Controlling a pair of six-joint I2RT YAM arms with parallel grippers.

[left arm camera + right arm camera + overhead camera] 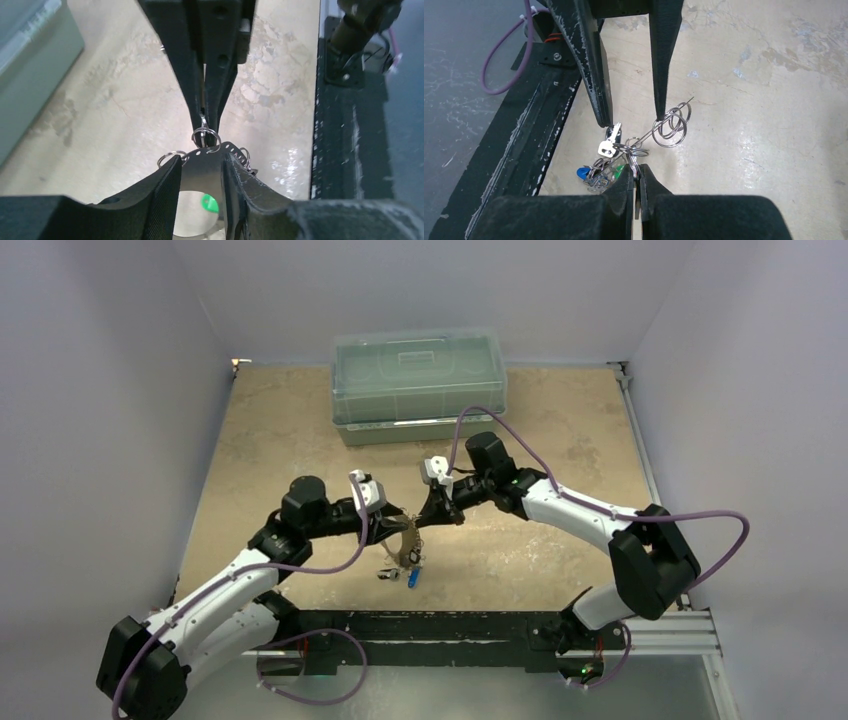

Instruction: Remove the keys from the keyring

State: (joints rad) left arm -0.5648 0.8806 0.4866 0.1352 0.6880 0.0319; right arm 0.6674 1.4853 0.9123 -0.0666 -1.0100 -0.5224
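Observation:
My left gripper is part open at the keyring, well above the table, at mid front. In the left wrist view its fingers stand open in front of a grey perforated metal band that carries small split rings. My right gripper meets it from the right. In the right wrist view it is shut on a thin key hanging from a split ring. A silver key, a blue-headed key and coiled wire rings hang in a bunch. A green key head shows below the band.
A clear greenish lidded plastic box stands at the back of the tan tabletop. A black rail runs along the near edge. Purple cables loop over both arms. White walls close in the left, right and back.

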